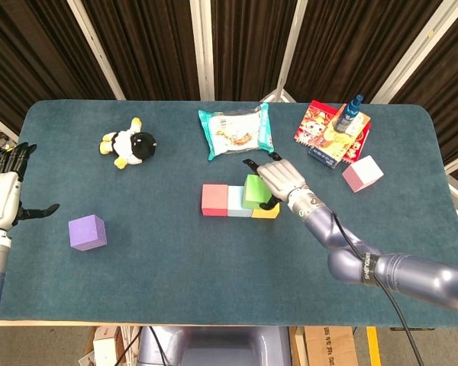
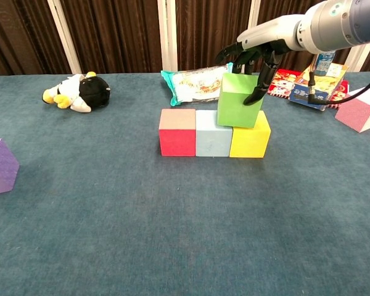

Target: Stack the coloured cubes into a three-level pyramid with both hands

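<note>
A row of red cube (image 2: 177,133), light blue cube (image 2: 213,133) and yellow cube (image 2: 251,135) stands mid-table. My right hand (image 2: 254,52) grips a green cube (image 2: 238,100) from above, tilted, sitting over the seam between light blue and yellow; in the head view the right hand (image 1: 278,178) covers part of the green cube (image 1: 253,191). A purple cube (image 1: 87,232) lies at the left, a pink cube (image 1: 362,173) at the right. My left hand (image 1: 3,197) hovers open at the far left edge, holding nothing.
A penguin plush (image 1: 129,144) lies at the back left. A snack bag (image 1: 237,131) sits behind the row. Red packets with a blue bottle (image 1: 349,114) on them are at the back right, near the pink cube.
</note>
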You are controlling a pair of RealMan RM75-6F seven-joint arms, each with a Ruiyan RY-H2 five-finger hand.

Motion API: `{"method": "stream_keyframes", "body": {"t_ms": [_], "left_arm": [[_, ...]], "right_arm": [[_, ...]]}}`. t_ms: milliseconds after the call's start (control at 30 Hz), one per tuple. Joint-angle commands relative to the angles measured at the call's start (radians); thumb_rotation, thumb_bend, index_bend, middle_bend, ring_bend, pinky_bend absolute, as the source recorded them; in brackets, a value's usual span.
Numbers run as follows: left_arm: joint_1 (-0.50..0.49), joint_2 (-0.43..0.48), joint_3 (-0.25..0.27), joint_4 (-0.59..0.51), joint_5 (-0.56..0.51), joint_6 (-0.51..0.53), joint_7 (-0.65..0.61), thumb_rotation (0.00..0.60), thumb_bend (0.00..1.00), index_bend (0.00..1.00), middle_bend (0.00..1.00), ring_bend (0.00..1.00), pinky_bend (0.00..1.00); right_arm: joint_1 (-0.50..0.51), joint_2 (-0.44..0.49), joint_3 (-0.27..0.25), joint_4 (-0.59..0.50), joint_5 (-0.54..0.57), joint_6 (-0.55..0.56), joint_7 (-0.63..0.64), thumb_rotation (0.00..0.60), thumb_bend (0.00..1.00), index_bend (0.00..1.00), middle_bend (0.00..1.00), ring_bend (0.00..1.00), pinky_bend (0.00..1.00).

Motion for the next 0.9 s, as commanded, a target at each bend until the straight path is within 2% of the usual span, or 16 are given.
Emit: {"method": "stream_keyframes", "body": {"t_ms": [33, 333, 900], "left_arm": [[0.0, -0.001, 0.0, 0.001, -0.002, 0.001, 0.001, 0.6, 0.08, 0.0, 0.0, 0.0, 0.0], [-0.002, -0.005, 0.001, 0.001, -0.002, 0.004, 0.009, 0.6, 0.08, 0.0, 0.0, 0.0, 0.0], [-0.003, -0.008, 0.003, 0.003, -0.004, 0.004, 0.014, 0.6, 0.08, 0.0, 0.0, 0.0, 0.0]], "right_arm": [[0.004, -0.001, 0.0, 0.009, -0.025, -0.01, 0.009, 0.6, 0.31, 0.0, 0.39, 0.35, 0.0], [-0.007, 0.007, 0.005, 0.03, -0.112, -0.046, 0.064, 0.6, 0.31, 0.0, 0.39, 0.35, 0.0], [0.006, -0.005, -0.006, 0.049, -0.141, -0.061, 0.109, 0.6, 0.31, 0.0, 0.39, 0.35, 0.0]]}}
